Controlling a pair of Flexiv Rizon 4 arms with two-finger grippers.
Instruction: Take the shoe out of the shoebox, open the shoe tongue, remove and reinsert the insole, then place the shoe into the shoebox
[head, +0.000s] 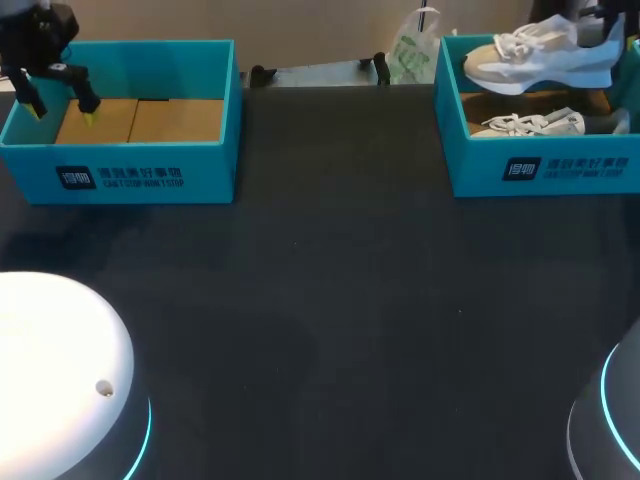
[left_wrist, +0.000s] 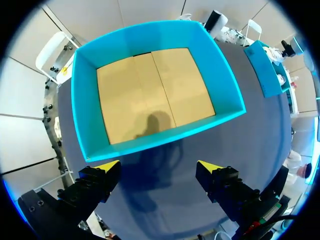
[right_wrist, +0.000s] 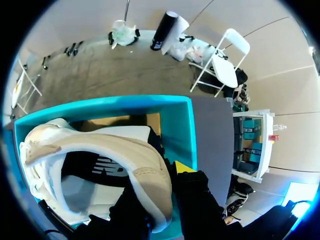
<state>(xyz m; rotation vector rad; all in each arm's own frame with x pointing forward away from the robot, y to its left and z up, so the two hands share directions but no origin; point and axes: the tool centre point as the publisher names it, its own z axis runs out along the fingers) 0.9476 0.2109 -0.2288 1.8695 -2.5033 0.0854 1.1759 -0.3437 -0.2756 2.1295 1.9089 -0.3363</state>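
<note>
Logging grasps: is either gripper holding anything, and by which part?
The right gripper holds the shoe by its heel collar; the left gripper is open and empty.

- The right gripper shows only one yellow tip; the other is hidden behind the heel of the held shoe.
- The second shoe lies half hidden behind the wall of the right shoebox, whose far side the head view's edge cuts off.
</note>
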